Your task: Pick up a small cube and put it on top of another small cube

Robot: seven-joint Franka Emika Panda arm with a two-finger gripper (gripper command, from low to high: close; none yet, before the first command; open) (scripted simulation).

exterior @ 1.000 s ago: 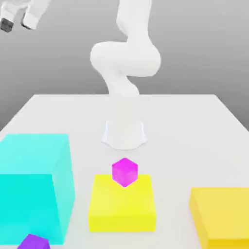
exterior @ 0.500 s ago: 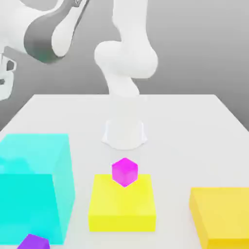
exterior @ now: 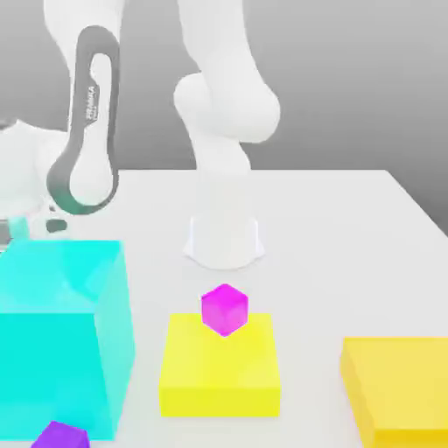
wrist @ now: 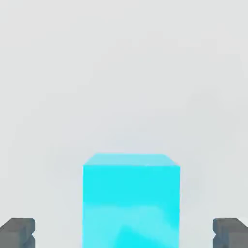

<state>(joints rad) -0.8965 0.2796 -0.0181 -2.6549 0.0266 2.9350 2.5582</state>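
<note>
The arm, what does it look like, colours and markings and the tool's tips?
The arm is glossy white with rounded, tubular links on a white cylindrical base. One link carries a dark grey oval band with small white lettering. The tool ends in two dark grey, blocky fingertips. No cables show.

Cyan block (exterior: 61,337) – two yellow slabs (exterior: 219,367) (exterior: 398,385).

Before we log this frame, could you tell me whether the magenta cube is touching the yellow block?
Touching. In the exterior view, the magenta cube rests on the top face of the yellow block, with no gap beneath it.
</note>
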